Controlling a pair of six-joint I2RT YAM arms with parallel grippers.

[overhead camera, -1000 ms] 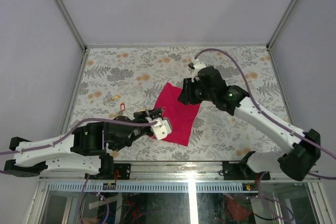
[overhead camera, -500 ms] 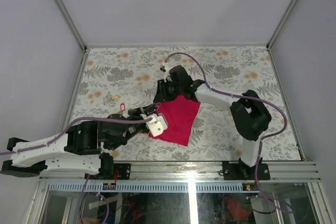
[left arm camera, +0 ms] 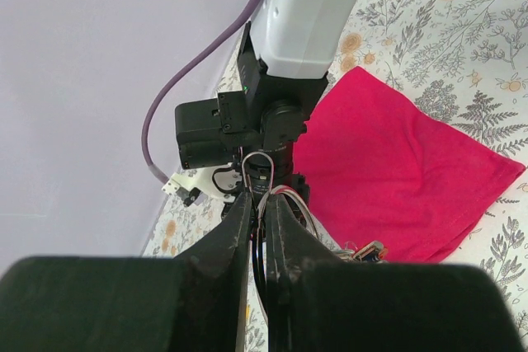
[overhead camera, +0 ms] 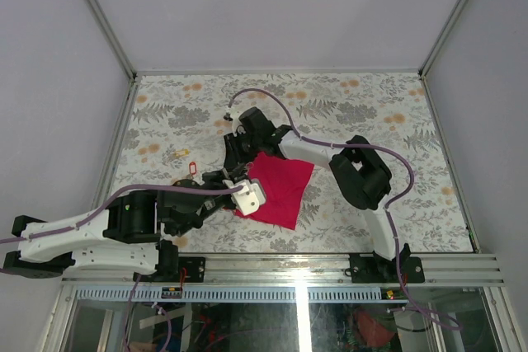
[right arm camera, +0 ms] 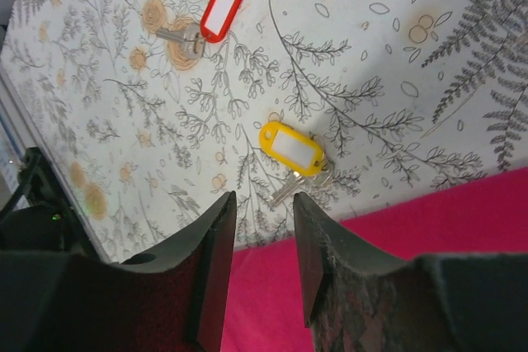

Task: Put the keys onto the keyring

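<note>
A lab test cell; plain white panels (overhead camera: 272, 6), aluminium rails (overhead camera: 330, 265), floral-covered table (overhead camera: 396, 96).

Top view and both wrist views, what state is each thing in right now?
Left gripper: shut on the keyring.
Right gripper: open, empty.
Yellow-tagged key: lying loose on the table, below the right gripper.
Red-tagged key: lying loose on the table.
Magenta cloth: spread flat on the table.

Open tabletop (right arm camera: 412, 80) lies around the yellow-tagged key (right arm camera: 290, 150) ahead of the right fingers (right arm camera: 210, 278); the right arm (left arm camera: 305, 6) stands close before the left fingers (left arm camera: 227, 237).
</note>
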